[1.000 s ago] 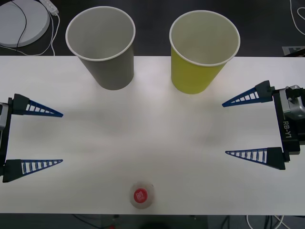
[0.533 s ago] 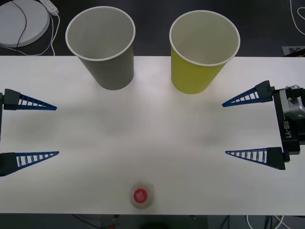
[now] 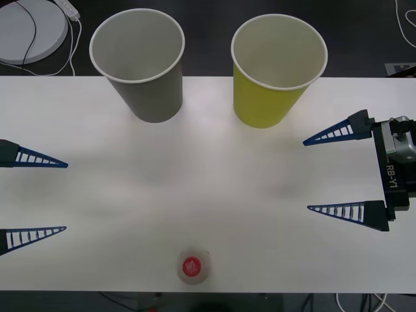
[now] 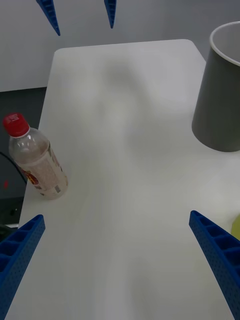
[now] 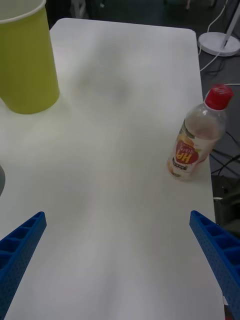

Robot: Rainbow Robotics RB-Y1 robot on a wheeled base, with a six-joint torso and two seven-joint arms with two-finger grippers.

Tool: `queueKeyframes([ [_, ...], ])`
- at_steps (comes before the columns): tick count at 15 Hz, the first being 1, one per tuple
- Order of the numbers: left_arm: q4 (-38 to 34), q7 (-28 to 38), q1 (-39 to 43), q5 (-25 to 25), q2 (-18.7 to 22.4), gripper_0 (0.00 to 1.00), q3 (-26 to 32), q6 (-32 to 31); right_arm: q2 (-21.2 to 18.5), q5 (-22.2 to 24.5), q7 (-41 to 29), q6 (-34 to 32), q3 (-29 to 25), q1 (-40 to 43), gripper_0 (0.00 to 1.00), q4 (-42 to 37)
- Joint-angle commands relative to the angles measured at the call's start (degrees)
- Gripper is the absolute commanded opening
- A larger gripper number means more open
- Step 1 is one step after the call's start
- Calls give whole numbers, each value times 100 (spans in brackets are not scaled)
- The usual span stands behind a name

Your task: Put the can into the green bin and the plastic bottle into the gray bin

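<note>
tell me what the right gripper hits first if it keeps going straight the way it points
Probably nothing on the table: the open right gripper points across bare tabletop toward the left gripper, passing between the bins and the plastic bottle.

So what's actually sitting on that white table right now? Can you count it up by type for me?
Paper cups: 2, the gray bin and the green bin, both upright.
Plastic bottles: 1, the plastic bottle with a red cap, standing at the near edge.
Cans: 0 in sight.
Total: 3 things on the table.
</note>
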Motion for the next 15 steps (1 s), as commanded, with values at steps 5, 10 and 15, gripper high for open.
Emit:
queueKeyframes([
  [5,95,-359,178,-218,-446,100,-8,-308,0,0,-1,0,0,0,100,0],
  [10,578,-1045,108,-148,-718,100,-421,-642,0,0,-1,0,0,0,100,0],
  [15,1237,-1704,-358,55,-868,100,-1352,-527,0,0,-1,0,0,0,100,0],
])
